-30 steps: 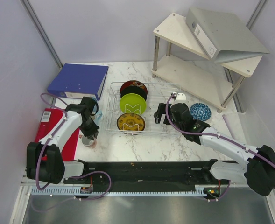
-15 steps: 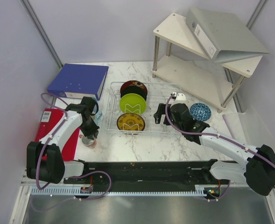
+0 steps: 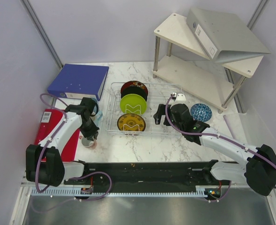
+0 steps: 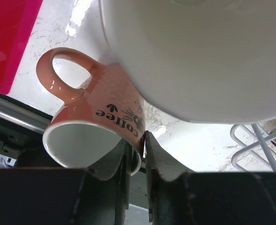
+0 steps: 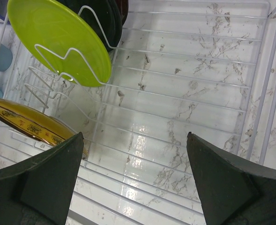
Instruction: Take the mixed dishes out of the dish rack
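Rack (image 3: 159, 93) sits mid-table. Four plates stand in its left half, one behind another: front plate (image 3: 131, 123), two middle plates (image 3: 132, 103), back plate (image 3: 134, 88). Mug (image 3: 90, 142) lies left of the rack, toward the near edge. Folder (image 3: 46, 126) lies flat, farther left. Binder (image 3: 78, 81) sits behind the folder. Small dish (image 3: 201, 112) sits just right of the rack. Shelf (image 3: 175, 29) stands rear right, with a second binder (image 3: 227, 33) on its top tier.
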